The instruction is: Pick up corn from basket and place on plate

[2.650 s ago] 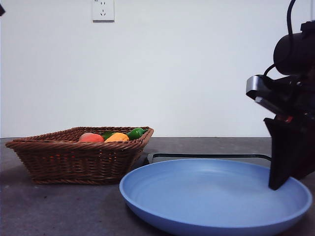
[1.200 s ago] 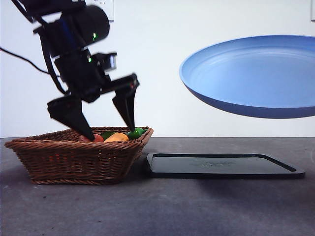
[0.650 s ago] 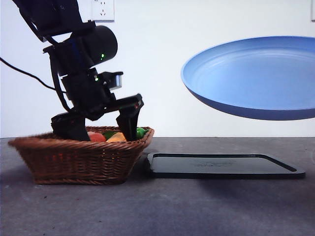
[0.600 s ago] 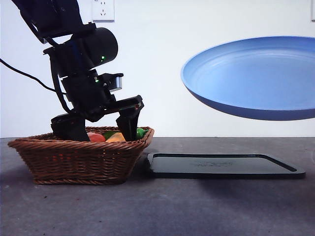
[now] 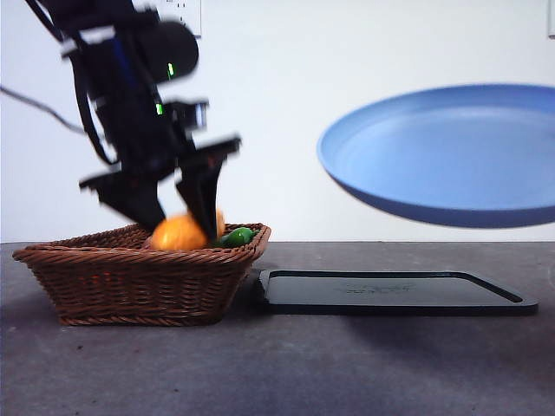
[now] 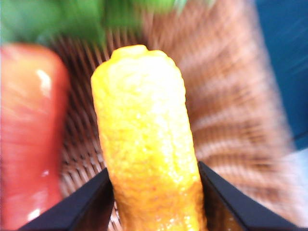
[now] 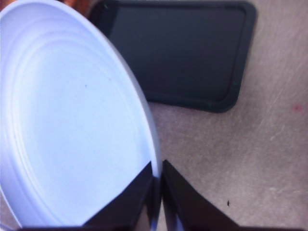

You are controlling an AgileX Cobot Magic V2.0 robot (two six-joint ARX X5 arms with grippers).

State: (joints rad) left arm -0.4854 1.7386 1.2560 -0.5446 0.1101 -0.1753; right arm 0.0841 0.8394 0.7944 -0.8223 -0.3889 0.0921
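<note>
My left gripper (image 5: 178,227) is shut on the yellow-orange corn (image 5: 179,233), holding it still partly inside the brown wicker basket (image 5: 130,282) at the left. In the left wrist view the bumpy corn (image 6: 147,144) fills the space between my two black jaws, over the basket's weave (image 6: 231,110). My right gripper (image 7: 157,190) is shut on the rim of the blue plate (image 7: 72,120). The plate (image 5: 451,156) hangs tilted in the air at the right, above the black tray (image 5: 390,291).
A pinkish-red peach (image 6: 26,130) and green vegetables (image 5: 236,236) lie in the basket beside the corn. The flat black tray (image 7: 178,48) rests on the grey table right of the basket. A wall socket sits high on the white wall.
My left gripper has closed on the corn and begun to lift it out of the basket. The plate, raised earlier off the table by the right gripper, has sunk slightly.
</note>
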